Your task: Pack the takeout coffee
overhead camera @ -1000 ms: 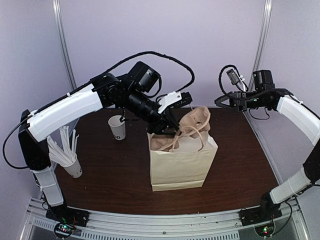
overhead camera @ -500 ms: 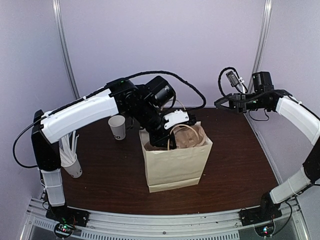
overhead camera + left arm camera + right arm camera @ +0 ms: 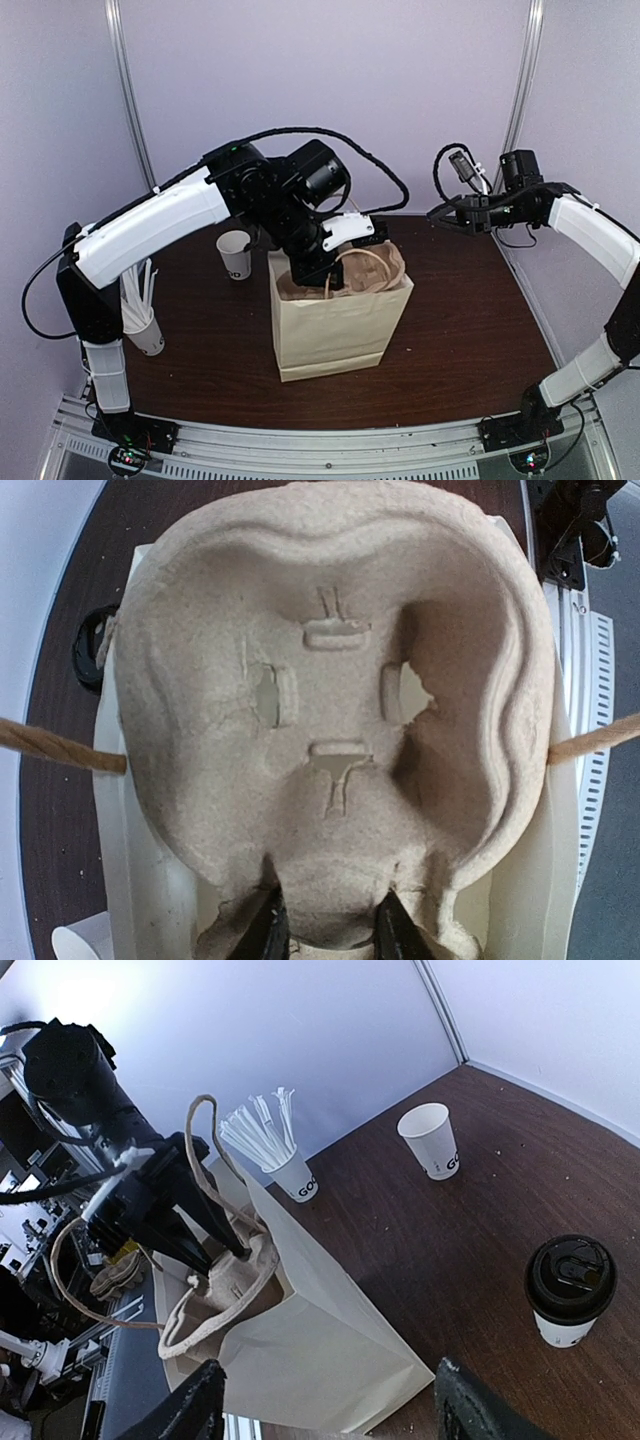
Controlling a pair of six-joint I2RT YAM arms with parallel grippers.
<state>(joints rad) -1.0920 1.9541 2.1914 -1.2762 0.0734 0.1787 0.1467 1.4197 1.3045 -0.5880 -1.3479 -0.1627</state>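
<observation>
The takeout coffee [image 3: 570, 1290], a small white cup with a black lid, stands upright on the dark table in the right wrist view. In the top view the left arm hides it. My left gripper [image 3: 320, 265] reaches down into the mouth of the paper bag [image 3: 330, 320] and is shut on the middle of the brown pulp cup carrier [image 3: 330, 700]. The carrier lies inside the bag between the rope handles [image 3: 60, 748]. My right gripper [image 3: 440, 215] hangs open and empty in the air at the back right, well away from the coffee.
An open white cup [image 3: 234, 253] without a lid stands left of the bag. A cup full of wrapped straws [image 3: 140, 320] sits near the left arm's base. The bag stands mid-table, and the table's far edge meets the wall.
My left arm has lowered the carrier from above the bag's mouth down into the bag. The bag has shifted left. The right gripper has barely moved.
</observation>
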